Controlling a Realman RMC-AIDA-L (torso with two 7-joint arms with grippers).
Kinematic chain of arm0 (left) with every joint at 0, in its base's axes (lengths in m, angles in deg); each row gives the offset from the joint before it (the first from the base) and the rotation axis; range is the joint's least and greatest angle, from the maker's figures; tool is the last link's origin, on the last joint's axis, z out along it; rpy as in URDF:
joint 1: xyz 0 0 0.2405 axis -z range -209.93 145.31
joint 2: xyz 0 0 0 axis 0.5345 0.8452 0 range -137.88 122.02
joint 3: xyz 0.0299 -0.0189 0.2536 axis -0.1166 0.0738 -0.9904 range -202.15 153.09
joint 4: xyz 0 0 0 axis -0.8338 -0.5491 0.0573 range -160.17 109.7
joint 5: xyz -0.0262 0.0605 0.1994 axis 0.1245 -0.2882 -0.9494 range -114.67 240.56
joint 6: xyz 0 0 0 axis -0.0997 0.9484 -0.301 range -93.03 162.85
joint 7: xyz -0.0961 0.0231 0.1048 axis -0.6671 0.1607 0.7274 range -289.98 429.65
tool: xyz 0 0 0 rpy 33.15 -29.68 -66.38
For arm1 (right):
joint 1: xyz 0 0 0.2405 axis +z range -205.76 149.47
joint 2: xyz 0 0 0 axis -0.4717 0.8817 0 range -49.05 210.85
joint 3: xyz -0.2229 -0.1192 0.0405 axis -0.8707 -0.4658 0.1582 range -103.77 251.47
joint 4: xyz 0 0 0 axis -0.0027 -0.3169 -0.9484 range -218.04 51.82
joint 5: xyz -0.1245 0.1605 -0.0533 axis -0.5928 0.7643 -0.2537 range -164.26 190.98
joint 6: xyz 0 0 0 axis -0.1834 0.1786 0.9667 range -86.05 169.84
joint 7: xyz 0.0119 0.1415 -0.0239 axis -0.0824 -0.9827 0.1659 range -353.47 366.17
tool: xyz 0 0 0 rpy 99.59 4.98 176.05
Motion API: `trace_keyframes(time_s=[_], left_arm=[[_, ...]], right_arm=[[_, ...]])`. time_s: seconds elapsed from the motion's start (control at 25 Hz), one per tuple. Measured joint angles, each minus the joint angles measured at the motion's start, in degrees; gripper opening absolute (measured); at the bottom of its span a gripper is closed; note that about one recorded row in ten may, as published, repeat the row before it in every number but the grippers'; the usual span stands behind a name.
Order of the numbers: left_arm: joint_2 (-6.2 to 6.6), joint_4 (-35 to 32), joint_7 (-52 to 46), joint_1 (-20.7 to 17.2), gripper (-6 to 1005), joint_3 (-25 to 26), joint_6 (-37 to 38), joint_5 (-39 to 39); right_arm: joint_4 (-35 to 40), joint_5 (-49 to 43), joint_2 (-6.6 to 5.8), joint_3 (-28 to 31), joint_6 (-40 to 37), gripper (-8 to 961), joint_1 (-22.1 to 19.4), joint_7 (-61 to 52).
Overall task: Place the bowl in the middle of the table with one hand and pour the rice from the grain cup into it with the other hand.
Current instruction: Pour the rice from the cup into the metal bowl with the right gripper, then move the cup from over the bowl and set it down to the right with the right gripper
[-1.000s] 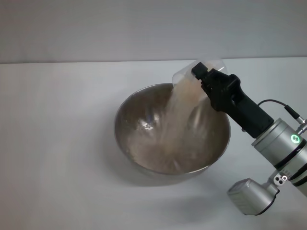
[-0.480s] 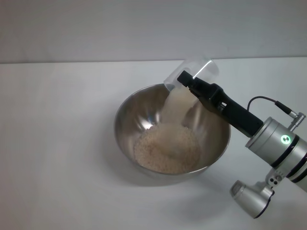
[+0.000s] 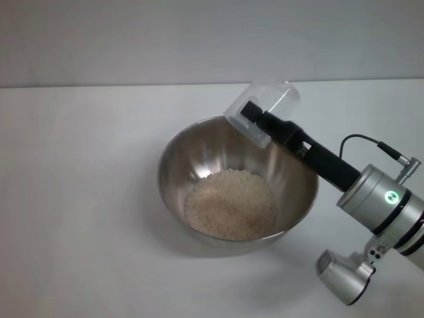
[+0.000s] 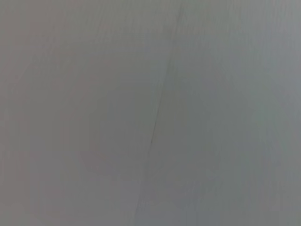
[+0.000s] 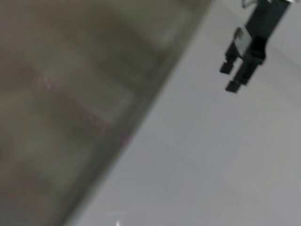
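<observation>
The bowl (image 3: 199,162) sits on the table (image 3: 79,199) with a heap of rice (image 3: 230,212) in its bottom. Over the bowl's far rim, the right gripper (image 3: 253,114) is clamped on the grain cup (image 3: 263,111), tipped mouth-down and looking empty. The left gripper (image 5: 235,75) hangs well away from the bowl, fingers apart.

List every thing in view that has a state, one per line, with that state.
bowl: upright on the table, holding rice.
rice: heaped in the bowl's bottom; none pouring.
cup: tipped over the bowl's far rim, looks empty.
right gripper: shut on the cup, above the bowl.
left gripper: seen far off in the right wrist view, open, holding nothing.
</observation>
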Motion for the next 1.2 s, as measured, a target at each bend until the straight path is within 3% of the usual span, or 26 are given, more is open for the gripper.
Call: trace_keyframes(time_s=[0.2, 0.56, 0.84, 1.2], left_arm=[[0.01, 0.0, 0.0, 0.0, 688, 0.1, 0.0, 0.0], [-0.09, 0.0, 0.0, 0.0, 688, 0.1, 0.2, 0.0], [-0.08, 0.3, 0.0, -0.2, 688, 0.1, 0.3, 0.0], [-0.02, 0.7, -0.1, -0.5, 688, -0.3, 0.7, 0.0]], right_arm=[[-7.6, 0.2, 0.07, 6.3, -3.4, 13, -4.0, -13.5], [-21.0, 2.9, 0.35, 18.8, -11.8, 14, -15.7, -50.8], [-23.9, 19.9, 0.37, 16.3, -10.1, 14, -18.6, -68.4], [-24.3, 31.2, 0.37, 11.6, -0.4, 13, -18.2, -72.9]])
